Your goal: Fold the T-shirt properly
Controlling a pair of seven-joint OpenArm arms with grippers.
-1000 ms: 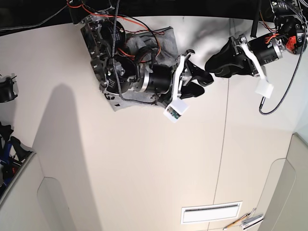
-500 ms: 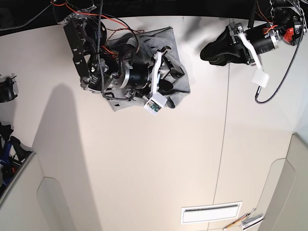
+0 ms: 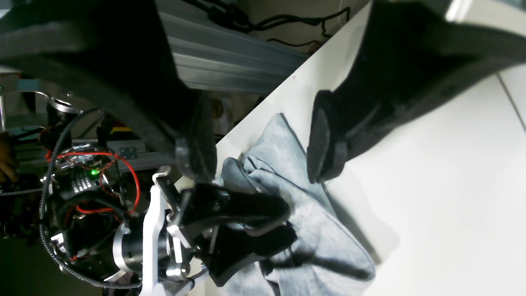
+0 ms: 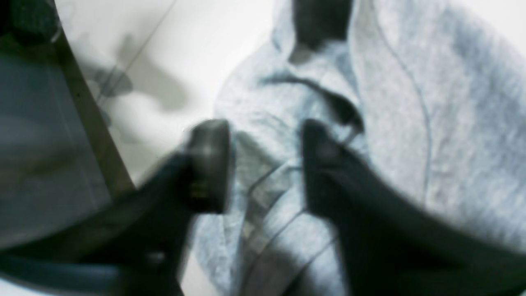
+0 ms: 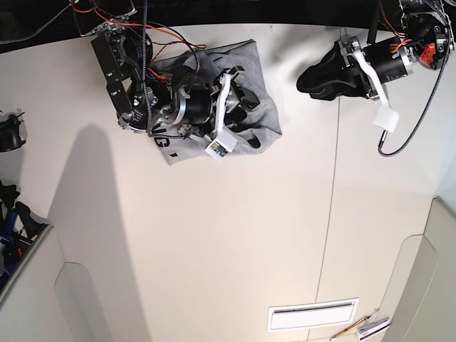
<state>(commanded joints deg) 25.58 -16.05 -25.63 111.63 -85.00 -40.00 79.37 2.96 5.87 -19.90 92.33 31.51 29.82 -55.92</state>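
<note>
— Where's the T-shirt (image 5: 260,125)?

— Bunched at the far edge of the surface (image 5: 235,242). My right hand (image 4: 263,164) hovers over it, released, gripping nothing; my left hand (image 3: 263,156) waits released nearby.

— Next?

— Pinch a hem, I reckon, and spread it flat.

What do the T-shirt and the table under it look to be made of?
T-shirt: soft knit fabric, probably cotton, heather-grey and matte; it lies crumpled, with folds, seams and a flecked weave. Table: smooth, hard cream panels, perhaps laminate; straight joint lines cross it and it shows crisp shadows.
</note>
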